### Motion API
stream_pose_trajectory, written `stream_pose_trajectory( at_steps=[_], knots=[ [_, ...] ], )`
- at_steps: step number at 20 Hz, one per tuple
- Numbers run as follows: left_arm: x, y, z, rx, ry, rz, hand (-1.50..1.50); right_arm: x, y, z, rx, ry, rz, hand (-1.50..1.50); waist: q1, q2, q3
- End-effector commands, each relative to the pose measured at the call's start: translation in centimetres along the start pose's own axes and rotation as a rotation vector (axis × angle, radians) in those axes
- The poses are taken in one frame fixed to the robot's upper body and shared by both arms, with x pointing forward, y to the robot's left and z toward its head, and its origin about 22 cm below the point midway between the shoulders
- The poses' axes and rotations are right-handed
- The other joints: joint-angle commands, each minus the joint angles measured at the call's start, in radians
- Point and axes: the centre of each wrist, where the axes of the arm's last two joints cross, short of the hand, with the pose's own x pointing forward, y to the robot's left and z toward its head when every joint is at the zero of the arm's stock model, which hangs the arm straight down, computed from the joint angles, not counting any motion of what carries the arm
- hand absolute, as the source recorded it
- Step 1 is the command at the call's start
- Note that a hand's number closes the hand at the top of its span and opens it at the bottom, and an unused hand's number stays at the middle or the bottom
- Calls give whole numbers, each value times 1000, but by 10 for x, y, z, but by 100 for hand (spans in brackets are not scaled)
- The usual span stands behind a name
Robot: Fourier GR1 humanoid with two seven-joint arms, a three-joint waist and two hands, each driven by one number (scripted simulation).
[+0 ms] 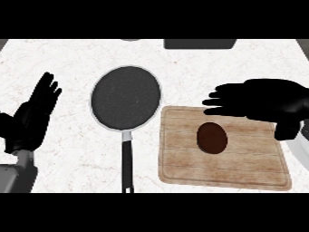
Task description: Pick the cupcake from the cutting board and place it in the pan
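Cupcake, one dark brown oval (212, 137), sat untouched mid-way on the single pale wooden cutting board (250, 167). Right black hand (263, 103) hovered over the board's far edge, fingers spread, holding nothing. It should descend back toward the robot and slightly left, and wrap the cake's sides. One round dark pan (127, 99) waited just beside. Left hand (31, 117) rested open at the left edge

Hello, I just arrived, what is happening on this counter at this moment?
A robot is set to move a cupcake from a wooden cutting board into a pan. The cupcake sits on the board, untouched. The right hand hovers over the board's far edge, fingers relaxed and holding nothing. The left hand rests open at the left side, fingers up. The pan lies left of the board with nothing in it, its handle pointing toward the robot.
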Motion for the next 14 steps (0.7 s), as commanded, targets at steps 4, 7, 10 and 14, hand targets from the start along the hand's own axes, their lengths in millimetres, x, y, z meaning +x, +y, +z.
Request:
stream_pose_trajectory(
  at_steps=[4,7,10,14],
  knots=[
    [-8,-11,7,-12,0,4,0,38,3,6,-23,43,74,-150,-6,-1,0],
    [9,2,-4,4,1,12,0,39,11,-5,-44,5,40,-150,-1,1,0],
    [10,-7,4,-5,1,2,0,70,-1,-19,-29,2,53,-150,0,0,0],
    [-3,-17,0,0,5,2,0,51,4,-31,23,63,60,-150,4,2,0]
  ],
)
